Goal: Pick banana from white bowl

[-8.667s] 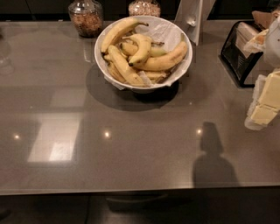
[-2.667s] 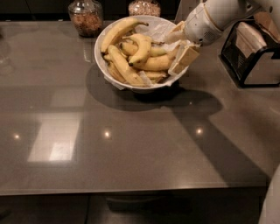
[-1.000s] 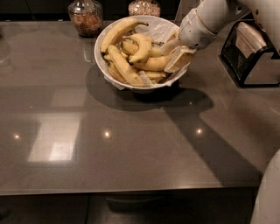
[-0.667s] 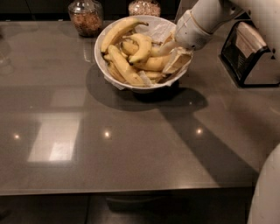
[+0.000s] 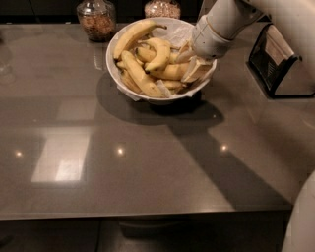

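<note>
Glossy grey counter (image 5: 147, 172), glass jar (image 5: 97, 19) behind white bowl (image 5: 112, 66); pincer (image 5: 193, 66) inside at banana (image 5: 170, 72), grip unclear.

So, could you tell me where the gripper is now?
In the camera view the gripper is upper right of centre, in the right side of the white bowl, at the banana.

Glossy grey-brown countertop (image 5: 147, 187) bearing a pale rectangular reflection (image 5: 61, 160) and three small light spots. At its far edge stand a glass jar (image 5: 97, 19) with brown contents and, to the right, a second jar (image 5: 162, 8). A black holder (image 5: 275, 61) sits at right. The gripper (image 5: 189, 64) lies just left of the holder.
</note>
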